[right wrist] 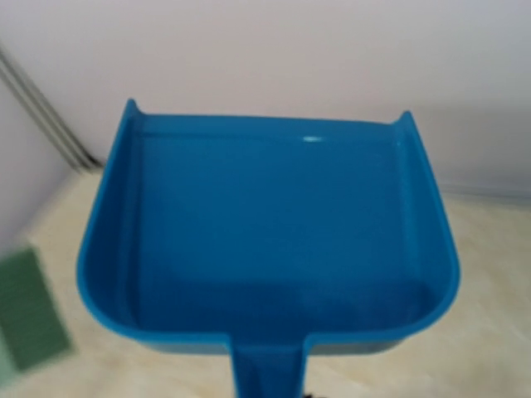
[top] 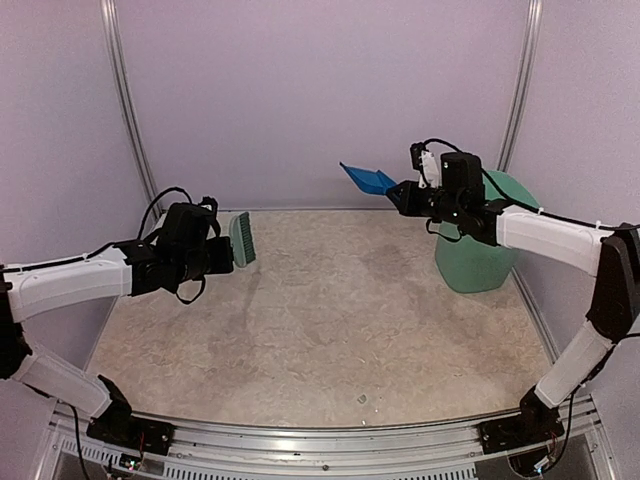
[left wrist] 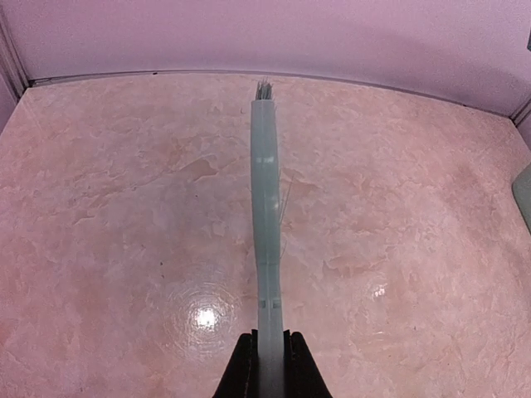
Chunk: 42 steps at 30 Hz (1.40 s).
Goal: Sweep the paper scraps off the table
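No paper scraps show on the beige table (top: 330, 330) in any view; one tiny pale speck (top: 362, 398) lies near the front edge, too small to name. My left gripper (top: 225, 252) is shut on the handle of the green hand brush (top: 241, 238) and holds it above the table's left side. In the left wrist view the brush (left wrist: 265, 215) runs straight ahead from the gripper (left wrist: 267, 365). My right gripper (top: 402, 194) is shut on the handle of the blue dustpan (top: 368, 180), raised high at the back right. The dustpan (right wrist: 265, 232) is empty inside.
A tall mint-green bin (top: 482, 255) stands at the back right, below my right arm; its edge shows in the left wrist view (left wrist: 524, 195). Purple-white walls close the back and sides. A metal rail (top: 320, 440) runs along the front edge. The brush shows blurred in the right wrist view (right wrist: 29, 311).
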{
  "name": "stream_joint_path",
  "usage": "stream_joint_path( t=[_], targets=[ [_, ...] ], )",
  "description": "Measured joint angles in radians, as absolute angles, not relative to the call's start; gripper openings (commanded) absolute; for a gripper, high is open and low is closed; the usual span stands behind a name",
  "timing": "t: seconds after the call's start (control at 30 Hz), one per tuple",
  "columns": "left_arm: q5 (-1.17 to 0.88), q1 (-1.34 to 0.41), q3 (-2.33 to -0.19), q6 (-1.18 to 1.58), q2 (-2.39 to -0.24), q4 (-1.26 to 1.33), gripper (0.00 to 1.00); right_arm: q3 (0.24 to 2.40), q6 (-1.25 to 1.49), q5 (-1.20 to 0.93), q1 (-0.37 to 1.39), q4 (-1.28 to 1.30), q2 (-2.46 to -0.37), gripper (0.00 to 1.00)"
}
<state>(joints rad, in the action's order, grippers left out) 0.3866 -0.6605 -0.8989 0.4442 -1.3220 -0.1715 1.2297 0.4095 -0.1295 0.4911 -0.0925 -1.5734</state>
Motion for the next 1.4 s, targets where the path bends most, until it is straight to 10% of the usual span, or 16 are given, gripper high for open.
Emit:
stream_joint_path(
  t=[1.07,1.4],
  targets=[
    [-0.235,-0.426,-1.336,0.514,-1.966,-0.054,0.02,1.477,0.172,0.154,0.565,0.038,-2.131,0.0],
    [-0.352,-0.373,-1.366,0.54,-2.032,-0.022,0.14,1.476,0.172,0.15,0.568,0.02,-2.149,0.14]
  ],
)
